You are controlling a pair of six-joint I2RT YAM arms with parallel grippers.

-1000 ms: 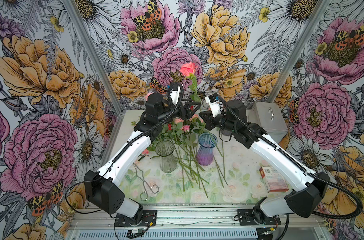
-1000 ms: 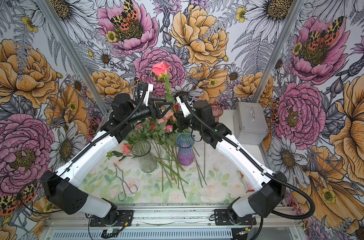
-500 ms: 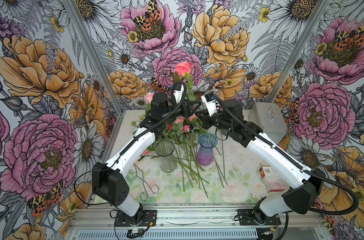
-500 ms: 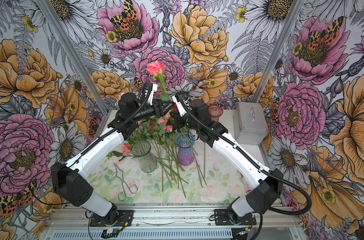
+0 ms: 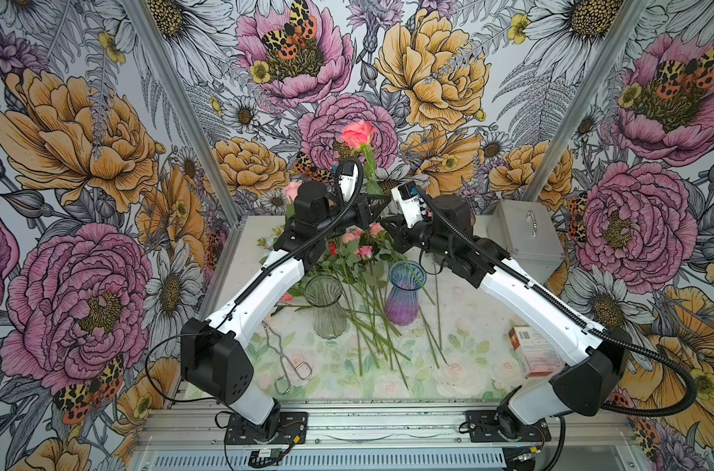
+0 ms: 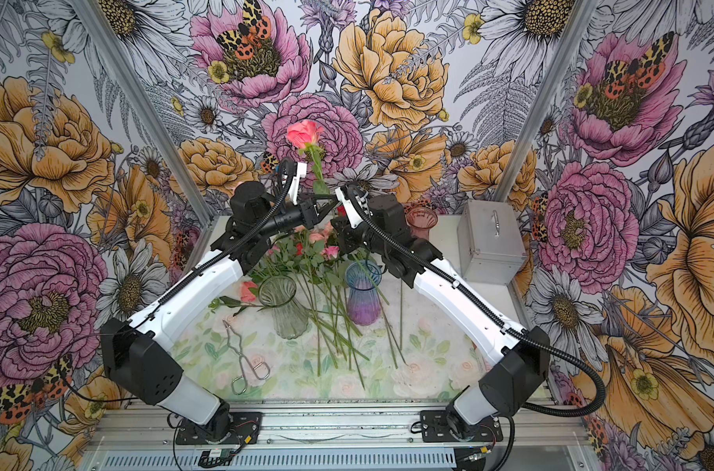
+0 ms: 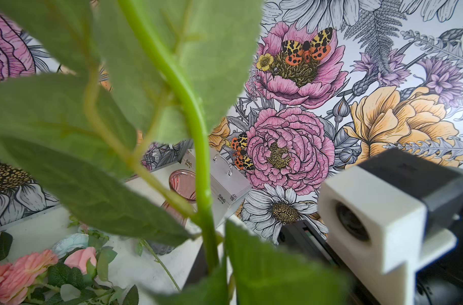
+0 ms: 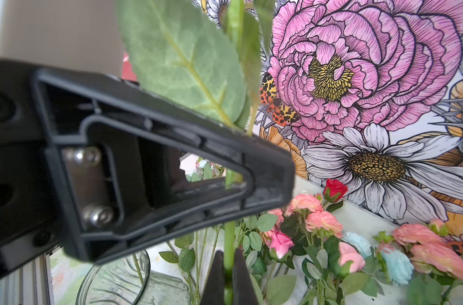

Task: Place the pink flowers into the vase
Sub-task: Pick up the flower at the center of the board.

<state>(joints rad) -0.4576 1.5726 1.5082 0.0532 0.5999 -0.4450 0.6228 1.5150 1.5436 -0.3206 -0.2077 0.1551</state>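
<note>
You have the pink rose (image 5: 358, 133) raised upright over the heaped flowers (image 5: 359, 248), right gripper (image 8: 229, 274) pinching its likely light, springy stem (image 8: 229, 237) low, left gripper (image 8: 267, 174) apparently clamped just above; grip bare stem, never leaves (image 8: 182, 58).

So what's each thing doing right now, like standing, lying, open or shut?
pink rose, held upright in the air.
right gripper, fingers shut on its stem.
left gripper, fingers around the same stem, grip unclear.
clear vase, upright.
purple vase, upright.
pink vase, upright.
metal case, shut.
other flowers, lying on the table.
tongs, lying flat.
</note>
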